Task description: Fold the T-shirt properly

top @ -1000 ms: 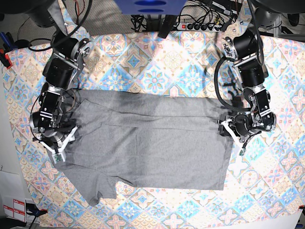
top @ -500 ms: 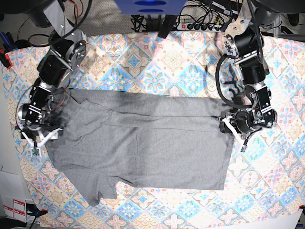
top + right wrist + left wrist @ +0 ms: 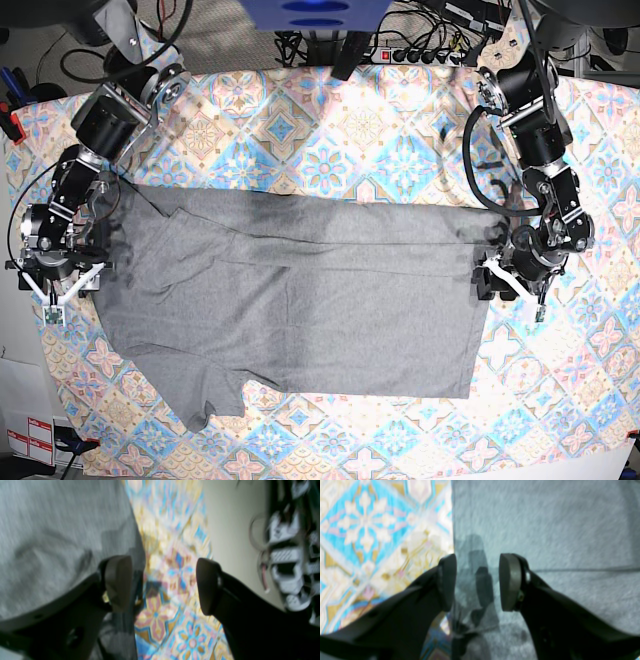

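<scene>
On the patterned table, T-shirt (image 3: 300,300) lies long axis arm-to-arm; left tool (image 3: 477,582) straddles its edge, right tool (image 3: 162,585) beside it, both parted, empty.

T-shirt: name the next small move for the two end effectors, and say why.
Probably move both, still open, toward the shirt's far corners before lowering and closing. The T-shirt lies flat, folded once lengthwise. The left end effector stands open over its edge and holds no cloth. The right end effector is open, one finger at the hem, the other over the tablecloth.
</scene>
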Action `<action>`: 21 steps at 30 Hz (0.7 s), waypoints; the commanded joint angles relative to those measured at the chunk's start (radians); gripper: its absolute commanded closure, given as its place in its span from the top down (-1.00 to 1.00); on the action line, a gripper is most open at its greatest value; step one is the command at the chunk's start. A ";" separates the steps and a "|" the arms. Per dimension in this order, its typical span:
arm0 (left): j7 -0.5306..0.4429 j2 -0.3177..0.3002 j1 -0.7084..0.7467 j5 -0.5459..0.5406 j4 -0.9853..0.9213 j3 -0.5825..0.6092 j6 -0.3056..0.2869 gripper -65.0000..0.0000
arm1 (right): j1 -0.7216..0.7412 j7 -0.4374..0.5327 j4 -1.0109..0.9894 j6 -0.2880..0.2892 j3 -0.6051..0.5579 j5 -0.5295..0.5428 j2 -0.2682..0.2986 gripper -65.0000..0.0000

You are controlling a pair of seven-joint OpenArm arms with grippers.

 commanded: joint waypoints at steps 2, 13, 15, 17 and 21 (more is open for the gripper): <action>-0.054 -0.016 -0.020 -0.016 0.018 -0.003 -0.002 -0.16 | -0.012 0.015 0.012 -0.007 -0.002 0.003 0.013 0.23; 0.030 0.021 0.108 -0.014 0.293 -0.048 -0.002 -0.14 | -0.089 0.009 0.034 -0.007 0.004 0.008 0.010 0.23; 0.102 0.028 0.171 -0.014 0.383 -0.048 -0.002 -0.14 | -0.107 0.003 0.066 -0.007 0.006 0.009 0.007 0.23; 0.155 0.028 0.219 -0.014 0.422 -0.048 -0.002 -0.14 | -0.118 -0.032 0.089 -0.008 0.037 0.009 -0.002 0.23; 0.173 0.022 0.299 -0.013 0.425 -0.048 -0.002 -0.14 | -0.112 -0.107 0.087 0.001 0.130 0.011 -0.010 0.23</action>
